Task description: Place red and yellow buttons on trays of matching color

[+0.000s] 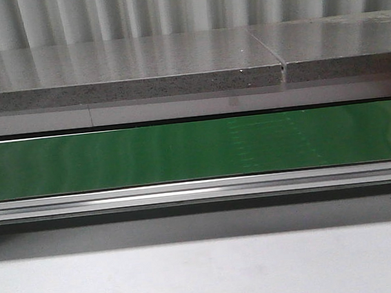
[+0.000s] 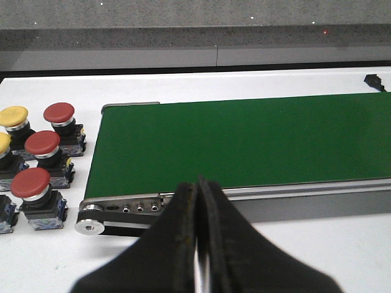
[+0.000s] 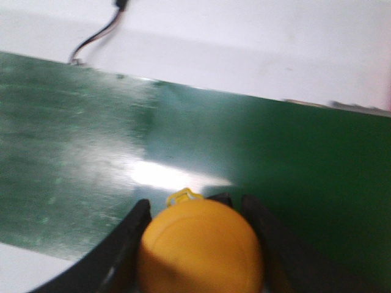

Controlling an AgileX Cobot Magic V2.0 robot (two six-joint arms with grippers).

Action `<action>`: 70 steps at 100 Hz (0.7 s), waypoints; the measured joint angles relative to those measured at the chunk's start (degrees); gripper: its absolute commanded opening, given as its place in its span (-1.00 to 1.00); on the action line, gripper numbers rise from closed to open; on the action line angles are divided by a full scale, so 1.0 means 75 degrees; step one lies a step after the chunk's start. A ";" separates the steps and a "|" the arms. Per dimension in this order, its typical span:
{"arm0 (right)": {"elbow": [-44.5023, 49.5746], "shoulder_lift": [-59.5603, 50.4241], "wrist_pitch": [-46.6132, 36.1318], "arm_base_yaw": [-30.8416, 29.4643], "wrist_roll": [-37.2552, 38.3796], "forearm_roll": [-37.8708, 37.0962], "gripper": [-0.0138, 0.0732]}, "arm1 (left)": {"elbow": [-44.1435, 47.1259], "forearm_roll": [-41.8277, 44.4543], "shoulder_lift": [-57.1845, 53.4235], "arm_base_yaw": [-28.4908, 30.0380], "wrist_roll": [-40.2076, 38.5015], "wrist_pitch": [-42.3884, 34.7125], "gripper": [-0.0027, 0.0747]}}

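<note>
In the right wrist view a yellow button with a domed cap sits between the black fingers of my right gripper, which is shut on it above the green conveyor belt. The left wrist view shows my left gripper shut and holding nothing, at the near side of the belt. Beyond the belt's end, on the white table, stand three red buttons and two yellow buttons on dark bases. The trays are out of view, except for the edge of a red one at the right edge of the front view. Neither gripper appears in the front view.
The green belt runs across the front view, with an aluminium rail on its near side and a grey stone ledge behind. The belt's end roller is close to the buttons. A black cable lies past the belt.
</note>
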 measured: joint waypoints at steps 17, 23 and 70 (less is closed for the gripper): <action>0.0000 -0.0119 0.0017 -0.1492 0.0749 -0.0331 -0.41 | 0.0000 0.0000 0.0000 0.0000 0.0000 0.0000 -0.99; 0.0000 -0.0119 -0.0034 -0.1957 0.0906 -0.0364 -0.41 | 0.0000 0.0000 0.0000 0.0000 0.0000 0.0000 -0.99; 0.0000 0.0629 -0.0713 -0.3666 0.1469 -0.0381 -0.41 | 0.0000 0.0000 0.0000 0.0000 0.0000 0.0000 -0.99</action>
